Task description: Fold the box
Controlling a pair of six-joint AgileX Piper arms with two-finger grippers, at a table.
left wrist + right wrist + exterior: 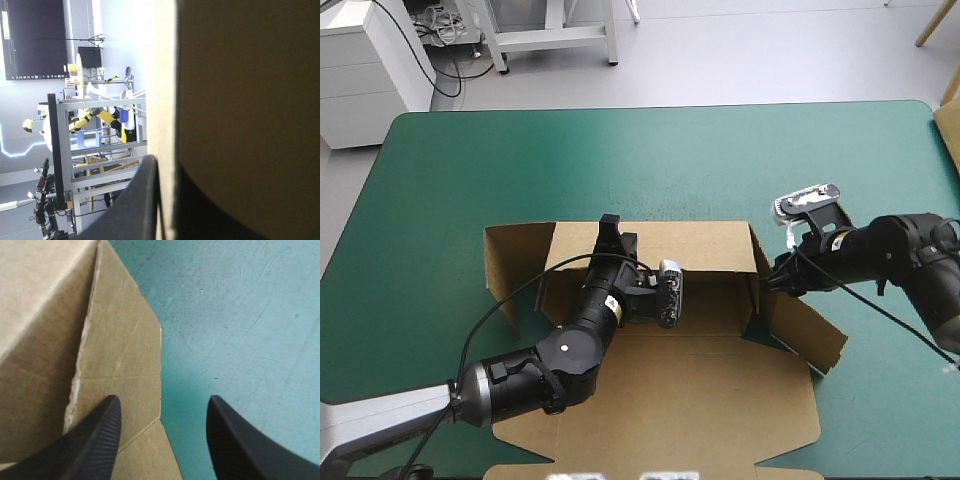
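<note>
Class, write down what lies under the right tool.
Under the open right tool lie a flap of the box and bare teal-green table cover. Whatever is beneath the flap is hidden by the board.

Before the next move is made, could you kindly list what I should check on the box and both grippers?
1. The left gripper is shut on the far wall of the box: ok.
2. The far wall stands upright: ok.
3. The right gripper is open: ok, its fingers are apart.
4. The right gripper holds the right flap: not ok; one finger is over the flap, the other over the teal-green cover.
5. The lid lies flat at the near side: ok.
6. The left side wall is tucked: cannot tell.
</note>
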